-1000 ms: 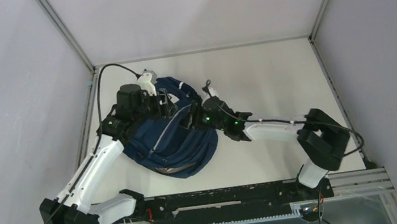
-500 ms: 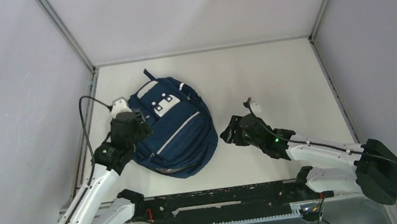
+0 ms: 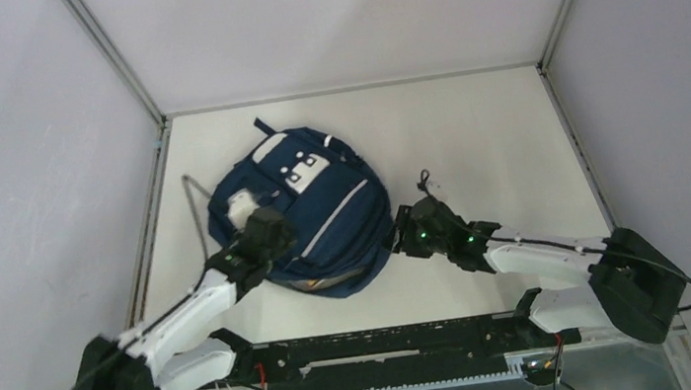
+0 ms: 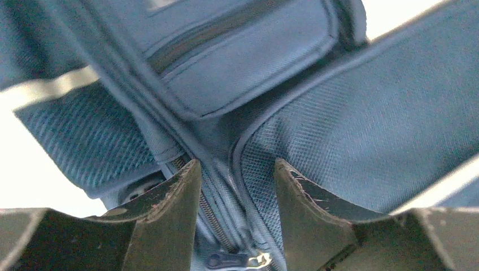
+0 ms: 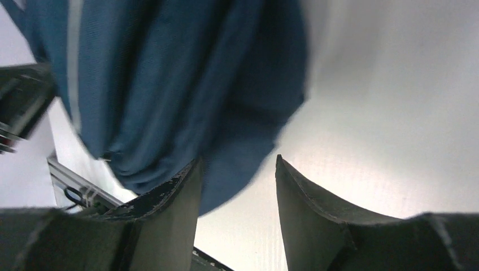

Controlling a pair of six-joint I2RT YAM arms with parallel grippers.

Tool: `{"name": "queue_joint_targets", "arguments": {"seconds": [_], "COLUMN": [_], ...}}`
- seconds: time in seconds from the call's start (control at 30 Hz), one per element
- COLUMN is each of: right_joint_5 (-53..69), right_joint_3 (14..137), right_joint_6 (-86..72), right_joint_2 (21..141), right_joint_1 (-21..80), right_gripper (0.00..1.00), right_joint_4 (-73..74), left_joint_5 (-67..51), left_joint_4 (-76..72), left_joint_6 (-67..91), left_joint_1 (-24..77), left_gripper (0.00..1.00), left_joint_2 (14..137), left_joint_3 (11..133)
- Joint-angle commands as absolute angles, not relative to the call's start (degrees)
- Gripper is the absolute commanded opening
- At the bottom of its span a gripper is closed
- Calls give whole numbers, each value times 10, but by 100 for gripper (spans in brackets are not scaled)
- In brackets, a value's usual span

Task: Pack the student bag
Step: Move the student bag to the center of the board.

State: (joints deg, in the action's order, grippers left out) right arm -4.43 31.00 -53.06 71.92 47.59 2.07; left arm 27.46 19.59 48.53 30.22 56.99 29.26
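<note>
The student bag (image 3: pixel 323 208) lies front-up left of centre in the overhead frame, its zip (image 4: pixel 205 208) closed where visible, contents unseen. The left gripper (image 4: pixel 237 164) sits over its lower left, jaws parted astride that zip, gripping nothing; the right gripper (image 5: pixel 238 160), likewise parted and empty, is just beside the bag's lower right edge.

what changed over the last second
Both arms drew back off the student bag, then came in again: the left gripper now hangs open over its zipper, the right gripper open at its right edge. The bag went from bunched up to flat, front up. It stays roughly where it was, nothing held.
</note>
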Motion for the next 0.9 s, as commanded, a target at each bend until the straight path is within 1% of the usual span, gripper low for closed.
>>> {"name": "queue_joint_targets", "arguments": {"seconds": [0.0, 0.07, 0.17, 0.33, 0.47, 0.63, 0.7, 0.87], "right_joint_5": [-88, -102, -112, -140, -156, -262, -266, -263], "right_joint_3": [316, 316, 316, 316, 317, 354, 370, 407], "right_joint_6": [-525, -514, -490, -463, -474, -548, -557, -558], "right_joint_2": [636, 605, 561, 479, 445, 501, 541, 643], "right_joint_1": [442, 419, 392, 379, 405, 502, 530, 553], "right_gripper": [58, 58, 58, 58, 56, 56, 56, 52], "right_joint_4": [62, 97, 138, 191, 197, 226, 217, 176], "left_joint_5": [131, 84, 52, 47, 58, 44, 33, 27], "left_joint_4": [43, 22, 44, 88, 137, 170, 173, 167], "left_joint_6": [492, 473, 433, 385, 345, 321, 319, 320], "left_joint_1": [422, 436, 454, 457, 455, 443, 435, 429], "left_gripper": [56, 56, 55, 55, 57, 64, 64, 64], "left_joint_2": [705, 766, 817, 806, 783, 760, 749, 720], "left_joint_3": [373, 426, 515, 574, 589, 580, 569, 539]}}
